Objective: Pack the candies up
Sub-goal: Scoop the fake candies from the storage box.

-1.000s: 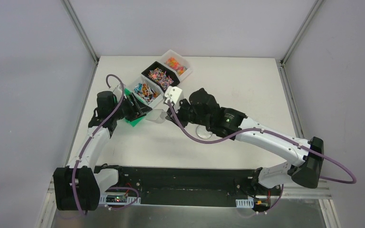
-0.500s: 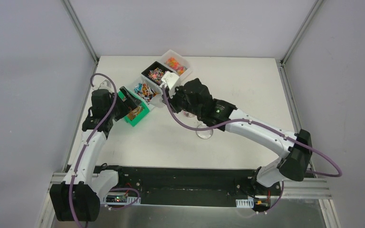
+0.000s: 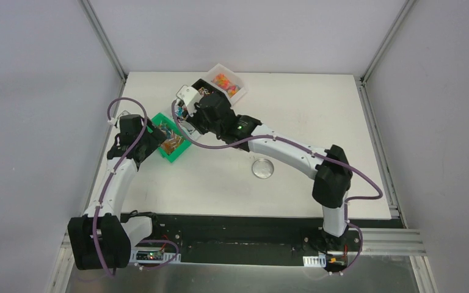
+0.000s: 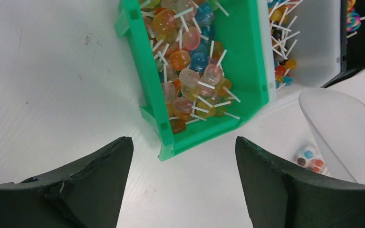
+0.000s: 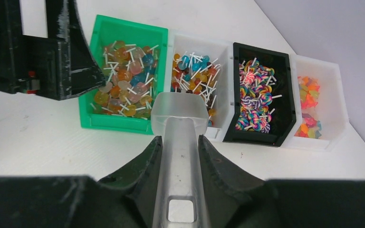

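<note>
- A clear round lid (image 3: 262,168) lies alone on the white table (image 3: 317,122), nearest the arm bases and well apart from the bins.
- The left gripper (image 4: 181,145) is released, its jaws spread wide and holding nothing. It hangs just near of the green bin (image 4: 249,61), the nearest and leftmost of four bins standing side by side in a row.
- The candies (image 4: 180,59) sit in all four bins. The green bin holds a heap of translucent orange, pink and blue lollipops on white sticks.
- The right gripper (image 5: 178,142) is clenched on the handle of a frosted clear scoop (image 5: 178,111), whose mouth sits at the near wall of the second bin.
- A few small coloured candies show at the scoop's edge in the left wrist view. I cannot tell whether they lie in it or on the table.
- The second bin, a white bin (image 5: 221,95), holds smaller blue, orange and red lollipops.
- Next comes the black bin (image 5: 286,109), with pink and purple swirl lollipops.
- Farthest and rightmost is the end white bin (image 5: 333,114), with orange, pink and yellow sweets.
</note>
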Available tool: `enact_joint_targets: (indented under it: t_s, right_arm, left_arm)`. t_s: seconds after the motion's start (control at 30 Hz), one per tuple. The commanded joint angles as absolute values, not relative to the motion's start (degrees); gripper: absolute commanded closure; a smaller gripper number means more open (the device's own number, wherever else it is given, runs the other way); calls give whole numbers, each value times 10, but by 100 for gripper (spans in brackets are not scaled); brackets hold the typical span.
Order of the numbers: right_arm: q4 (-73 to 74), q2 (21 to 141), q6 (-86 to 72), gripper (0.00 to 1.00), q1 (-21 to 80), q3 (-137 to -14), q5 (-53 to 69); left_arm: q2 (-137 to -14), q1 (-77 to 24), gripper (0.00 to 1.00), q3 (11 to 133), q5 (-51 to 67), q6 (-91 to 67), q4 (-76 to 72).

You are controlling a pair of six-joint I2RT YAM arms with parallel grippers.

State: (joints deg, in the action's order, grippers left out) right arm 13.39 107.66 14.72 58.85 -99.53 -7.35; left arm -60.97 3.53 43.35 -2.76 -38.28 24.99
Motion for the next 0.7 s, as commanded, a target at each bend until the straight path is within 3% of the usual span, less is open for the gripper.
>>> enact_joint_targets:
  t_s: [0.0,0.47,0.67]
  right_arm:
    - [132,1126,173,100,588,-1066,-121]
    - [145,1251,207,100,587,-1153,-121]
    - [140,1297,199,100,587,-1181,-130]
  left_arm:
    - [-631,45,22,451,-26,-389,239]
    - [-701,76,34,443,24,-381,229]
    - [-718,78,46,441,39,-376,228]
